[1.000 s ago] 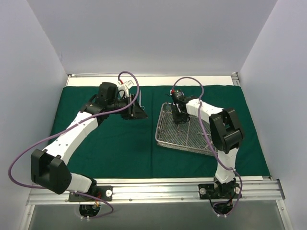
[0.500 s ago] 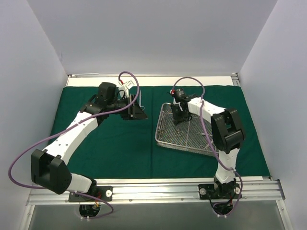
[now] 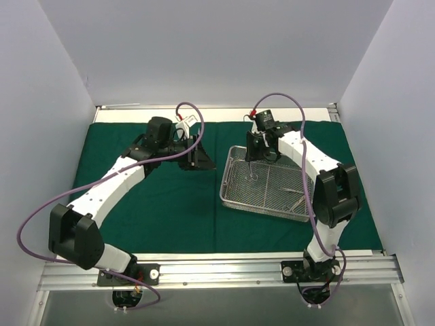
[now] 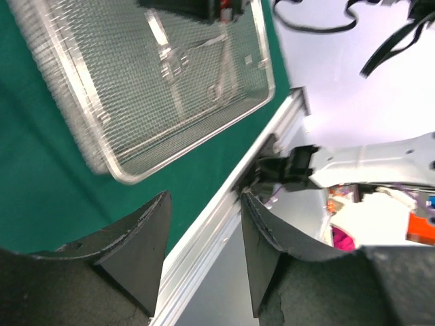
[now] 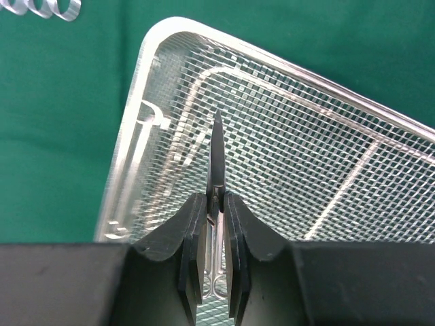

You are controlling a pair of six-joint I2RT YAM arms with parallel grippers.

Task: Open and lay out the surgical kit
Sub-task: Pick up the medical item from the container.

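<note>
The dark green drape (image 3: 163, 204) lies spread flat over the table. On its right half sits the silver wire-mesh tray (image 3: 262, 207). My right gripper (image 5: 216, 200) hangs over the tray's far left corner, shut on a pair of steel scissors (image 5: 217, 146) whose blades point away from the fingers, clear of the mesh. More instruments (image 3: 296, 190) lie in the tray. My left gripper (image 3: 207, 159) hovers above the drape just left of the tray, open, with nothing between its fingers (image 4: 146, 238).
The tray rim (image 5: 146, 47) curves beyond the held scissors, and another instrument (image 5: 146, 129) lies along its left wall. Silvery rings (image 5: 41, 7) show on the cloth beyond it. An aluminium rail (image 3: 217, 261) runs along the table's near edge. White walls enclose three sides.
My right arm has swung toward the back of the tray, carrying the scissors with it. The left gripper has shifted a little to the right, toward the tray.
</note>
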